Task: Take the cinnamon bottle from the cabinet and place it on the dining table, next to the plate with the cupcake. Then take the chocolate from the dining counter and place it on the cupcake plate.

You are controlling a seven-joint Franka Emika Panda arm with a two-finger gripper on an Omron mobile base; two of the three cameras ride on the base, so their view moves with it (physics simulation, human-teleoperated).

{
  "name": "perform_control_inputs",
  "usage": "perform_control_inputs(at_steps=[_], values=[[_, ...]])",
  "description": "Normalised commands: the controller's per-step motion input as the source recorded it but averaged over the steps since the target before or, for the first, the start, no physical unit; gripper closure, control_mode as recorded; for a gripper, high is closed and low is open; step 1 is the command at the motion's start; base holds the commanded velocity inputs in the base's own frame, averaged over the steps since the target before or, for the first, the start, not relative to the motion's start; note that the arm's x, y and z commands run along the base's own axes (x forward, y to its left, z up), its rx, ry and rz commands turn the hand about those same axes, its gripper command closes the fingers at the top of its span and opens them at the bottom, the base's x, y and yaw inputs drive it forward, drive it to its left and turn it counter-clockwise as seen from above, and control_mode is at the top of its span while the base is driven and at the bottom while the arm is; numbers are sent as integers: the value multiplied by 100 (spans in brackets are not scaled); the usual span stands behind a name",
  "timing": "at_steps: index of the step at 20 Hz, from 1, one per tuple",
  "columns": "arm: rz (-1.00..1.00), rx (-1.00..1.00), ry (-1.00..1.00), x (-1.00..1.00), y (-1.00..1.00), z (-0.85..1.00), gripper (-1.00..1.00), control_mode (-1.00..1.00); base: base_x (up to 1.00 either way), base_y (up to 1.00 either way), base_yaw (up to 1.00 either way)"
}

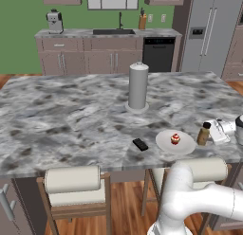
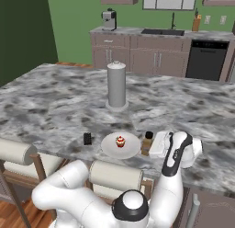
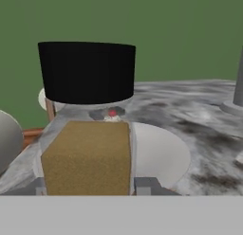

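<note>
The big marble surface (image 1: 71,115) spreads across the room, with two padded stools (image 1: 73,182) tucked under its near edge and, beyond it against the green wall, a worktop with a sink (image 1: 113,32), a coffee machine (image 1: 55,22), a black dishwasher (image 1: 158,54) and a tall grey fridge (image 1: 209,30). On the surface the bottle (image 2: 147,144) stands upright near the front edge, just right of the plate (image 2: 120,146), and the jaws (image 2: 158,145) sit at its right side; in the hand view the bottle's amber body (image 3: 88,156) and black cap rise right in front of the two finger tips (image 3: 147,184), which stand to either side of its base. Whether the jaws are clenched on the bottle or released I cannot tell. The cupcake (image 1: 175,139) sits in the middle of the plate. The chocolate (image 1: 140,144) lies flat on the marble just left of the plate, apart from it. A tall grey paper-towel cylinder (image 1: 138,86) stands farther back near the middle of the surface, well apart from the plate and the bottle.
</note>
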Motion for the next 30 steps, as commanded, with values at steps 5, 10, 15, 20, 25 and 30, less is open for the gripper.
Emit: perform_control_inputs(at_steps=[5,10,15,20,25,30], values=[[0,0,0,0,0,-34,100,-100,0,0,0],[0,-2,0,0,0,-39,100,-100,0,0,0],[-2,-4,0,5,0,-38,-100,-100,0,0,0],[-4,-7,0,1,0,-29,-100,-100,0,0,0],[-5,-2,0,0,-2,-26,-100,-100,0,0,0],[-2,0,0,0,-9,-21,-100,-100,0,0,0]])
